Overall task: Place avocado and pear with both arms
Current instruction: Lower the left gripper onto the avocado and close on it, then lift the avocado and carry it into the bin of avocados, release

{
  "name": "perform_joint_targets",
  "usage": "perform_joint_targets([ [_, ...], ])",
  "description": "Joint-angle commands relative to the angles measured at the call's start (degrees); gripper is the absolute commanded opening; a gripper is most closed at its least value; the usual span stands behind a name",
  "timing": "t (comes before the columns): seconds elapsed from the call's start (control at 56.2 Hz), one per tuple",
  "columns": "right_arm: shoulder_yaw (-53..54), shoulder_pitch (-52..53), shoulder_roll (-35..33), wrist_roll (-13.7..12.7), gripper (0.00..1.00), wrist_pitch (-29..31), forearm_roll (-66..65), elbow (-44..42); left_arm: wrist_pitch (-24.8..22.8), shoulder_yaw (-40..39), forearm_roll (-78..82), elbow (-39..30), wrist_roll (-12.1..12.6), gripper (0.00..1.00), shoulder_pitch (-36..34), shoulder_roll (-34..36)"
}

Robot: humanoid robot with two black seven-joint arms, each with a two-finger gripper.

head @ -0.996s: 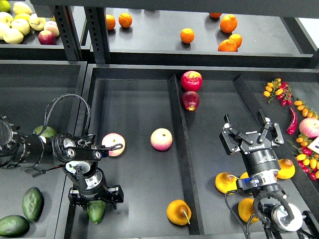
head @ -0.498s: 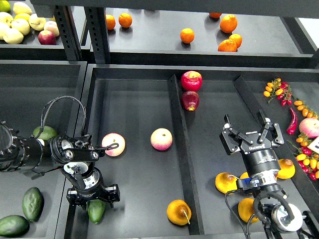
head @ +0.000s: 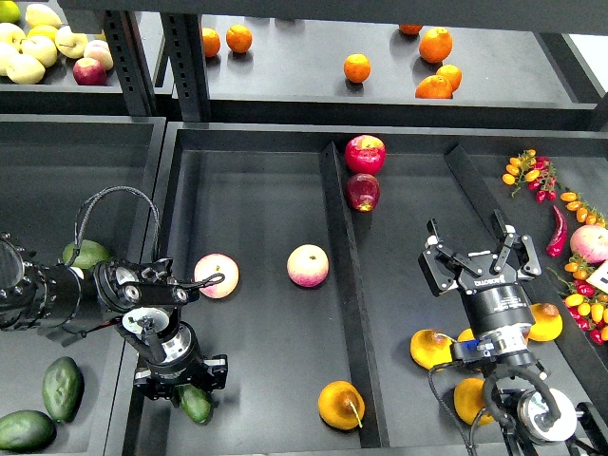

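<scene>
The dark green avocado [head: 197, 406] lies on the floor of the left tray compartment, near its front left corner. My left gripper [head: 180, 380] points down right over it, its fingers closing on the fruit, and its body hides part of the fruit. The golden pear [head: 340, 406] with a thin stem lies at the front right of the same compartment, apart from both grippers. My right gripper [head: 472, 255] is open and empty above the right compartment.
Two pink-and-yellow fruits [head: 217, 275] [head: 308, 265] lie mid-compartment. Red apples [head: 365, 154] sit at the back. More golden fruits [head: 430, 349] lie by my right arm. Other avocados [head: 62, 388] are in the left bin. A divider [head: 347, 285] splits the tray.
My left gripper has moved slightly down. The avocado under it has shifted a little to the right and looks shorter. The right arm has not moved.
</scene>
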Motion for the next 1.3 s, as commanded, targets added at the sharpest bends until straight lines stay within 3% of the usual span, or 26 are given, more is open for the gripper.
perform_joint_targets([
  [0.0,0.0,0.0,0.0,0.0,1.00,0.0,0.0,0.0,0.0,-0.8,-0.2,-0.5,0.0,0.36,-1.3,0.0],
  [0.267,-0.1,0.0,0.0,0.0,1.00,0.0,0.0,0.0,0.0,-1.7,-0.3,-1.2,0.0,0.36,-6.4,0.6],
  [0.747,-0.1,0.0,0.0,0.0,1.00,0.0,0.1,0.0,0.0,-2.8,0.4,-1.2,0.0,0.36,-14.4,14.9],
  [1.014,-0.1,0.0,0.0,-0.1,1.00,0.0,0.1,0.0,0.0,-2.5,2.7,-1.2,0.0,0.36,-14.1,21.4],
  [1.281,0.0,0.1,0.0,0.0,1.00,0.1,0.1,0.1,0.0,-2.5,4.2,-1.4,0.0,0.36,-11.1,23.3],
])
